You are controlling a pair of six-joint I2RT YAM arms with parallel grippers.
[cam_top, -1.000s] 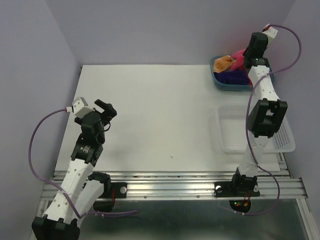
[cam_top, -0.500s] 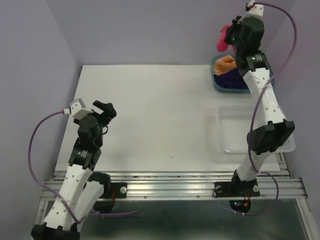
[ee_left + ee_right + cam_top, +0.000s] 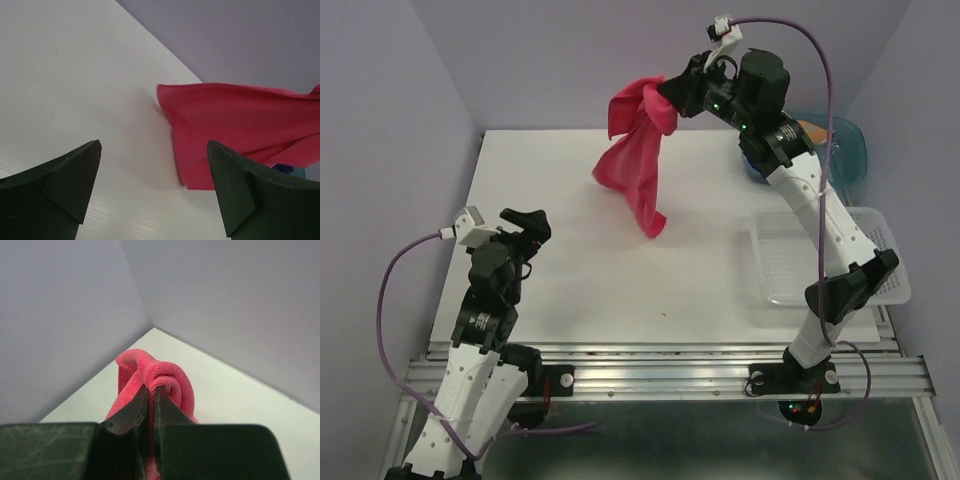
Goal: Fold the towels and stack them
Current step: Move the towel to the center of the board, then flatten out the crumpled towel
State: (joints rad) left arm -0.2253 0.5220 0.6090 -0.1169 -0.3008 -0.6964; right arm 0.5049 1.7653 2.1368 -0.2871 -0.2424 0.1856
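The pink-red towel (image 3: 638, 170) hangs in the air over the back middle of the white table (image 3: 580, 270), bunched at the top and draping down. My right gripper (image 3: 665, 95) is shut on its upper bunch; in the right wrist view the towel (image 3: 160, 372) wraps round the closed fingertips of that gripper (image 3: 152, 387). A bit of the orange towel (image 3: 810, 127) shows in the blue basket (image 3: 852, 150) behind the right arm. My left gripper (image 3: 525, 222) stands open and empty at the table's left. In the left wrist view the gripper (image 3: 152, 185) faces the hanging towel (image 3: 235, 125).
A white perforated tray lies on the right side of the table. Purple walls close in the back and both sides.
My right arm has lifted the pink-red towel out of the blue basket and swung it left over the table, where it now hangs unfurled. The left arm has shifted only slightly.
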